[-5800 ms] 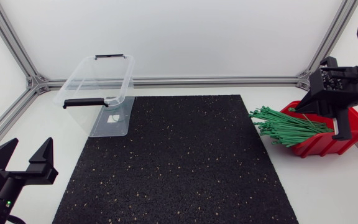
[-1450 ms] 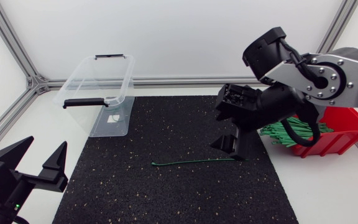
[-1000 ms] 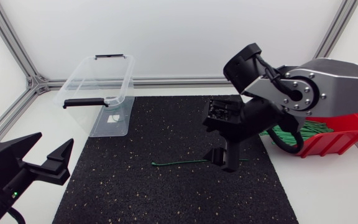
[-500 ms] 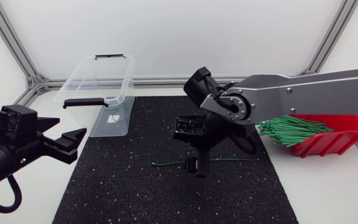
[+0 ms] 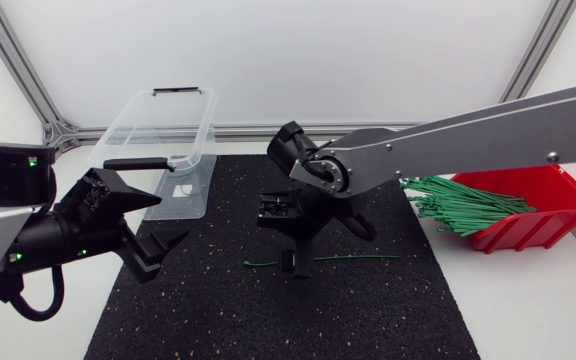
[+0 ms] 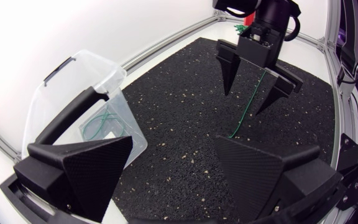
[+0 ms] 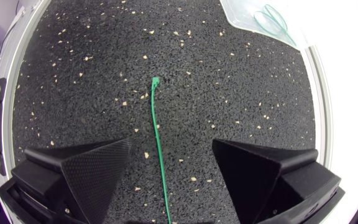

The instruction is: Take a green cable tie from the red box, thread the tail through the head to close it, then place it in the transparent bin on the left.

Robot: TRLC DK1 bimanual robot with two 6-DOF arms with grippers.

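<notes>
The black speckled mat (image 5: 268, 300) is covering the middle of the table. The right arm (image 5: 468, 130) is stretching across it from the right edge to past the centre, and its wrist is pointing downward. The left arm (image 5: 28, 235) is coming in low from the left.

The transparent bin (image 5: 128, 120) is standing at the mat's far left corner. A closed green loop (image 6: 101, 124) is lying on the floor of the bin. The red box (image 5: 543, 195) is sitting at the right, off the mat, and a bundle of green ties (image 5: 458, 205) is spilling over its near-left lip toward the mat.

The right gripper (image 5: 295, 255) is hanging just above the mat with its fingers spread wide and gripping nothing. In the right wrist view, the loose green cable tie (image 7: 157, 124) is lying flat on the mat between the two fingers and running ahead of them, with its small squared end pointing away. Neither finger is touching it, and whether the tips are touching the mat cannot be told.

The left gripper (image 5: 168, 222) is hovering over the mat's left part, just in front of the bin. Its fingers are also wide apart and empty. It is facing the right gripper, and the tie's near end is lying between the two grippers.
</notes>
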